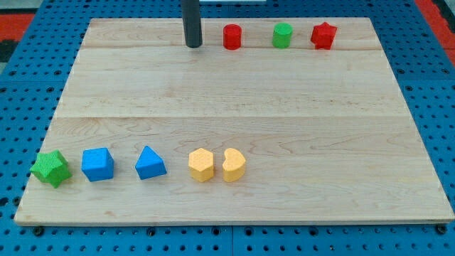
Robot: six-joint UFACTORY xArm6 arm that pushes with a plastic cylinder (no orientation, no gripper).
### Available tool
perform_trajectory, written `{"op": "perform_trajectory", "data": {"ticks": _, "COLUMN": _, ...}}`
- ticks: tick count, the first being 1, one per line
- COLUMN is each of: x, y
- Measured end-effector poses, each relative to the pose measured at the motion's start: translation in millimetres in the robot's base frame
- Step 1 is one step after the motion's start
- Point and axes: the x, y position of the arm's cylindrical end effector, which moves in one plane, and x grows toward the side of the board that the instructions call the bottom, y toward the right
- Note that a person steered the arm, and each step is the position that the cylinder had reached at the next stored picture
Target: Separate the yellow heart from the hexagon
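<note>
The rod has no jaws, so there is no grip to report, and my tip (193, 45) rests near the surface's (227, 107) top, well apart from the yellow heart (234, 165) close to the yellow hexagon (201, 165) near the bottom.

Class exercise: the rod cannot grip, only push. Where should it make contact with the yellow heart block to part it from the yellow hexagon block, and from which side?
Probably in the narrow gap at the yellow heart block's left edge, entering from the view's top: the yellow hexagon block sits very close to it there. My tip is far off, near the wooden board's top edge.
</note>
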Motion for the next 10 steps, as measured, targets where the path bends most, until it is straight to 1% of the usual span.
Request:
{"op": "perform_trajectory", "data": {"ticks": 1, "x": 6.2, "y": 56.0}}
{"op": "perform_trajectory", "data": {"ticks": 2, "x": 19.8, "y": 86.5}}
{"op": "perform_trajectory", "data": {"ticks": 3, "x": 70.4, "y": 98.2}}
{"op": "perform_trajectory", "data": {"ticks": 4, "x": 197.1, "y": 165.8}}
{"op": "perform_trajectory", "data": {"ticks": 5, "x": 325.0, "y": 156.2}}
{"op": "perform_trajectory", "data": {"ticks": 6, "x": 326.2, "y": 72.5}}
{"op": "perform_trajectory", "data": {"ticks": 7, "x": 230.3, "y": 63.9}}
{"op": "perform_trajectory", "data": {"ticks": 8, "x": 159.1, "y": 30.7}}
{"op": "perform_trajectory", "data": {"ticks": 9, "x": 118.8, "y": -15.3}}
{"op": "perform_trajectory", "data": {"ticks": 10, "x": 101.0, "y": -50.7}}
